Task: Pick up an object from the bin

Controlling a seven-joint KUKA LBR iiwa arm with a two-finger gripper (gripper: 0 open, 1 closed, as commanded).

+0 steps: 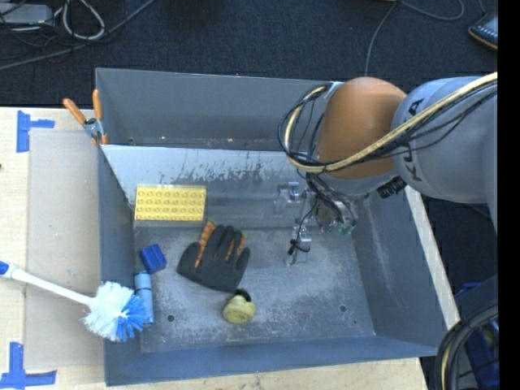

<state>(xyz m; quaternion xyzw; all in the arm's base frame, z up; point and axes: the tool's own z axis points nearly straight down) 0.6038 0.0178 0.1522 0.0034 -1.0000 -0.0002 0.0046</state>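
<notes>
Several loose things lie in the grey metal bin (244, 128). The claw (296, 249) hangs over bare floor right of centre, empty; whether it is wide or narrow I cannot tell. Nearest, to its left and apart from it, lies a black fabric glove with orange trim (215, 258). A dull yellow round lump (239, 308) sits just below the glove, and a flat yellow studded brick (169, 203) lies by the back-left wall.
</notes>
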